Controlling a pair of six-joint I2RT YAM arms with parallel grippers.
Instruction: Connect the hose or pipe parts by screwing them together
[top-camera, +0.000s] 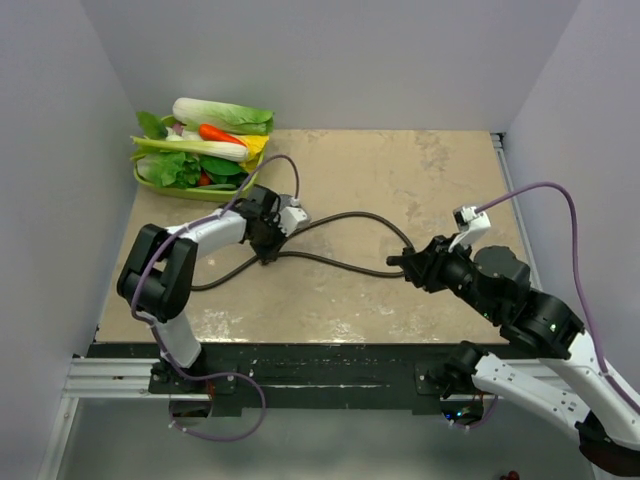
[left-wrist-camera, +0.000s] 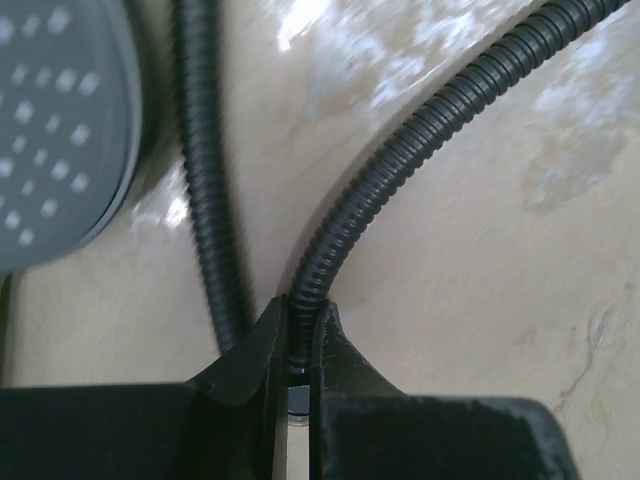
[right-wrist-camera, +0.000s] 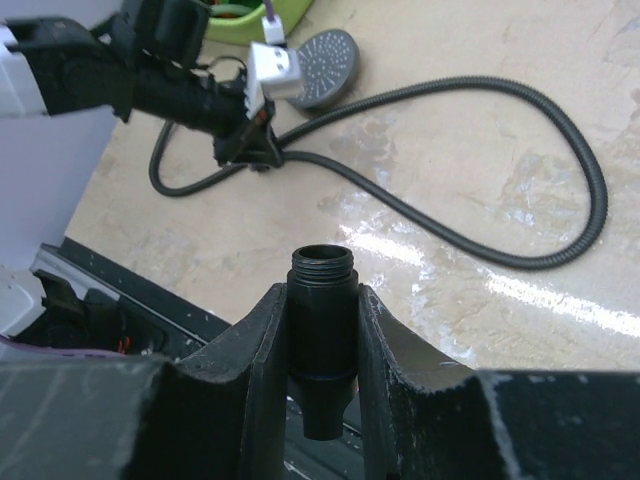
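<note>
Hose (left-wrist-camera: 400, 170): dark, closely ribbed sheath, semi-matt, faint sheen on the rib crests; metal or plastic not determinable. Shower head (left-wrist-camera: 50, 130), 10 o'clock in left wrist view: grey face, smooth, matt, pale nozzle dots. End fitting (right-wrist-camera: 322, 300): black, smooth barrel, satin finish, cut thread at its 12 o'clock end; looks plastic. Left fingers (left-wrist-camera: 250, 365) and right fingers (right-wrist-camera: 255, 350): black, matt, finely grainy, plastic-like. Tabletop (left-wrist-camera: 480, 300): beige, stone-patterned, smooth, glossy with bright glare patches.
</note>
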